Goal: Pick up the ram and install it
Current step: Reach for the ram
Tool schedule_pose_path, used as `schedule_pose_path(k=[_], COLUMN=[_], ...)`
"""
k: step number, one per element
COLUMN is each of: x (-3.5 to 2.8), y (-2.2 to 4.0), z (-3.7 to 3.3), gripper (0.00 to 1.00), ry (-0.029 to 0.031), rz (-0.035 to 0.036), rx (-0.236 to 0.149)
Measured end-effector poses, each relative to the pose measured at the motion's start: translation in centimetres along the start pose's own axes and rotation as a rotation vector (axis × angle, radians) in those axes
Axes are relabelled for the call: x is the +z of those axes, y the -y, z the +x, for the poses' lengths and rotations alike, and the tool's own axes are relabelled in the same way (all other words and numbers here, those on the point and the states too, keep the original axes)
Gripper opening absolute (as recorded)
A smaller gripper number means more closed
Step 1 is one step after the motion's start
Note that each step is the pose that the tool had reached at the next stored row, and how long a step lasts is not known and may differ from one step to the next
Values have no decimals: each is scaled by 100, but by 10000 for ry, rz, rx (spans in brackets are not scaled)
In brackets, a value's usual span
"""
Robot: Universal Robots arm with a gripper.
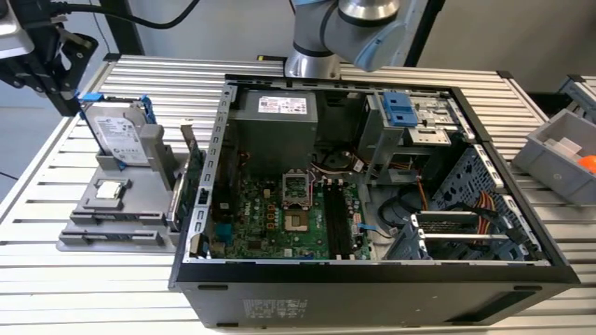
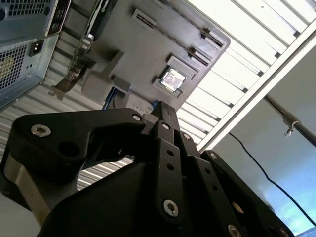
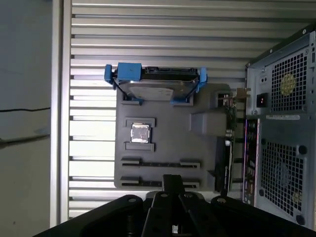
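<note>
Slatted tabletop (image 3: 89, 49) is carrying a grey tray (image 3: 207, 148); ram (image 3: 158, 162) seems to be sitting in its slot. End effector (image 3: 173, 178) is hovering above, narrow, empty. Risk: descending closed, it could strike the ram's edge.

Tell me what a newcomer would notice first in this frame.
The open computer case sits in the middle of the exterior view, its green motherboard laid bare. On the exterior view's left, a grey holder tray carries a hard drive standing upright and a shiny processor chip. In the first wrist view the black claw points toward that tray.
</note>
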State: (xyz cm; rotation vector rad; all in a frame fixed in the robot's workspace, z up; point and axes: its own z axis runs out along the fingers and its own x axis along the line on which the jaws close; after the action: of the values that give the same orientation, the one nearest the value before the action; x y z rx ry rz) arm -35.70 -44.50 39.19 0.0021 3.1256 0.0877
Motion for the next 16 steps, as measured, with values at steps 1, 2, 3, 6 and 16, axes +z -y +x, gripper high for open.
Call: schedule_pose_path(k=[1, 2, 3, 6, 16], x=[-1, -2, -2, -4, -12], y=[22, 42, 63, 122, 311], z=[0, 0, 0, 0, 0], gripper=[0, 0, 0, 0, 0], ry=[0, 1, 1, 2, 4], rz=[0, 0, 0, 0, 1], rx=[6, 12, 18, 34, 93])
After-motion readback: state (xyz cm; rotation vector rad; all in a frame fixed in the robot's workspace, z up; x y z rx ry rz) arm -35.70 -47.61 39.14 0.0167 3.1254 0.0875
